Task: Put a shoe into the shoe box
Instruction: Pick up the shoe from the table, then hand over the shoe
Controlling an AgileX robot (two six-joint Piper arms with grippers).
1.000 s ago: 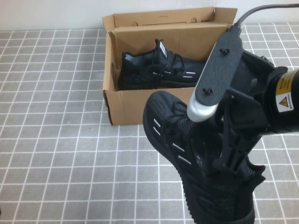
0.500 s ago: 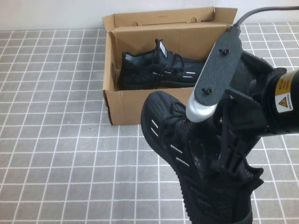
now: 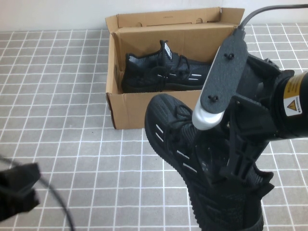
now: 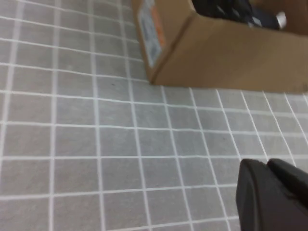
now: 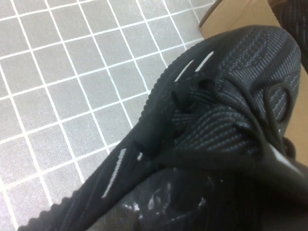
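Right gripper (image 3: 219, 166): fingers hidden behind the arm's own housing and inside the shoe's collar; clenched on the shoe (image 3: 192, 163), held off the grey tiled table (image 3: 72, 120). Shoe's toe points toward the shoe box (image 3: 139, 108) and sits just in front of its front wall; heel cut off at the frame edge. Left gripper (image 4: 269, 192): raised over the tiles at near left, fingers closed, nothing held, only partly in frame. Shoe box open, flap up; second black sneaker (image 3: 166, 72) lies inside on its side.
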